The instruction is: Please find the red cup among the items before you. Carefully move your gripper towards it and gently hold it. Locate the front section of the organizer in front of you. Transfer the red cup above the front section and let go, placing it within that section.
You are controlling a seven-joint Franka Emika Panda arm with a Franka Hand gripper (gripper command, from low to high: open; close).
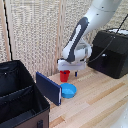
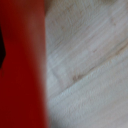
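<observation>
your gripper (image 1: 66,70) is right down on the red cup (image 1: 64,75); its block sits over the rim and the fingers are spread, not closed or pinching the cup yet. wrist view is no help: just a blurred red wall (image 2: 22,65) filling one side, bare wood of the table (image 2: 87,60) on the other, i.e. the cup is v. close to the cam.

the cup stands on the table just beyond the blue bowl (image 1: 68,91), near the blue-lined flap (image 1: 48,88) of the organizer (image 1: 17,97). the black appliance (image 1: 112,52) is well apart from the cup, toward the exterior view's right.

handling, my guess: thin plastic, light, stiff enough but smooth, so it could slip or squash if you clamp hard. take it across the rim or upper wall, gentle squeeze.

orientation: looks upright, mouth up, long axis vertical, wider at the top. keep it vertical when you lift.
</observation>
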